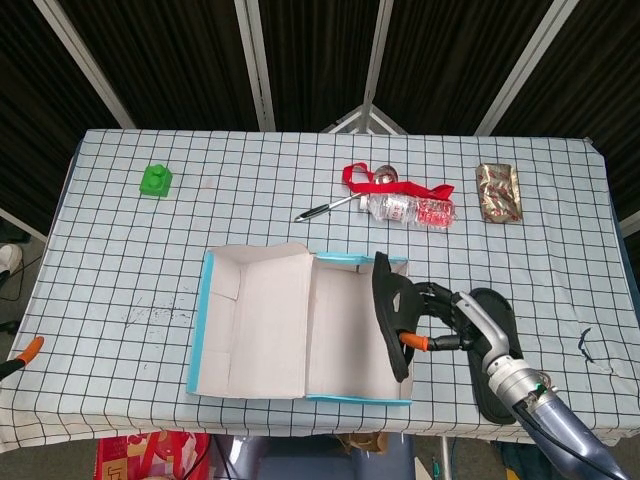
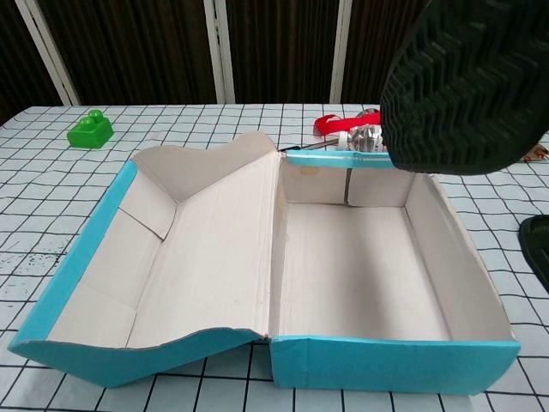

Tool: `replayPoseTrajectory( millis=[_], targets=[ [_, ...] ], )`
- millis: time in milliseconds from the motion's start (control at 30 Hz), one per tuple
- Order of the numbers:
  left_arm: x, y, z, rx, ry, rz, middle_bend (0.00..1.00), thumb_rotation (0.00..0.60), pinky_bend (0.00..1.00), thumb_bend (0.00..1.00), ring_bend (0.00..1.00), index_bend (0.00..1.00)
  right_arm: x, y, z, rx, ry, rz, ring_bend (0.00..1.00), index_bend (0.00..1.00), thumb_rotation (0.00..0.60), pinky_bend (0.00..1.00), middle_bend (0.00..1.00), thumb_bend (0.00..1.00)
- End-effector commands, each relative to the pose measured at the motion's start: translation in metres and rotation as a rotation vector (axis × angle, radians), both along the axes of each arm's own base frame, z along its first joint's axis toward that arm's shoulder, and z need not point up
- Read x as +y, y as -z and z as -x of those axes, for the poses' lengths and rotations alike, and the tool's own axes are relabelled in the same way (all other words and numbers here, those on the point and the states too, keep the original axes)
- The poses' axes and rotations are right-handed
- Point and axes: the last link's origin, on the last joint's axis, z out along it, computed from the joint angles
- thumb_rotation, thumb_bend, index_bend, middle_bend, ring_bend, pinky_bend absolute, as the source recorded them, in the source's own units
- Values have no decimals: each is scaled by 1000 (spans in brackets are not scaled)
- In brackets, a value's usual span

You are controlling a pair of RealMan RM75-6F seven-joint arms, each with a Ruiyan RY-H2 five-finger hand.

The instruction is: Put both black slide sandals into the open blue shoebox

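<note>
We are looking at two black sandals. The first sandal (image 1: pixel 391 313) is being held tipped on its edge over the right side of the blue shoebox (image 1: pixel 257 392), its ridged sole turned toward the box's left half; in the chest view that sole (image 2: pixel 463 81) is filling the upper right corner, above the box's right wall. The right hand (image 1: pixel 446 318) is gripping this sandal from its right side, fingers closed on the strap area, with an orange fingertip (image 1: pixel 416 342) showing against the black. The second sandal (image 1: pixel 494 352) is lying flat on the table just right of the box, partly under the right arm; only its edge (image 2: pixel 538 245) is showing in the chest view.

We are seeing one shoebox, standing open, with its lid (image 1: pixel 250 318) folded out flat to the left and nothing lying on the pale inside of either half. We are seeing only a finger of the left hand, in the head view.

Behind the box, on the checked tablecloth (image 1: pixel 120 250), we are counting one clear plastic bottle (image 1: pixel 410 209) lying on its side, one red ribbon (image 1: pixel 362 178) touching it, one metal ladle and one shiny snack packet (image 1: pixel 498 192) further right. One green toy block (image 1: pixel 155 181) is sitting well apart at the far left. One orange-tipped finger of the left hand is poking in at the left edge.
</note>
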Motion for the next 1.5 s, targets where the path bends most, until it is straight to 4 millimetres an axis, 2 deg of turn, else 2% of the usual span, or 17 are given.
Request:
replayPoseTrajectory(
  millis=[33,300,500,800,1100,1500],
  targets=[
    [0,0,0,-2,2,-4,0,600,99,77,0,93,13,12,5,-41,18,-46,346,520,600,227,462,418],
    [2,1,0,-8,15,-23,0,600,99,77,0,103,14,40,8,-84,67,-60,354,525,600,246,462,432],
    [3,2,0,-16,18,-25,0,600,98,77,0,104,4,61,8,-69,49,-25,354,535,600,246,462,437],
    [5,3,1,-19,5,-18,0,600,98,76,0,103,-9,81,13,-37,65,21,354,537,600,246,462,441],
    [7,5,1,-11,-3,-12,0,600,99,77,0,103,-13,95,16,-6,64,4,354,537,600,246,462,441],
    [7,5,2,-9,-8,-10,0,600,99,77,0,103,-6,99,7,-33,42,-31,354,544,600,245,462,442]
  ],
)
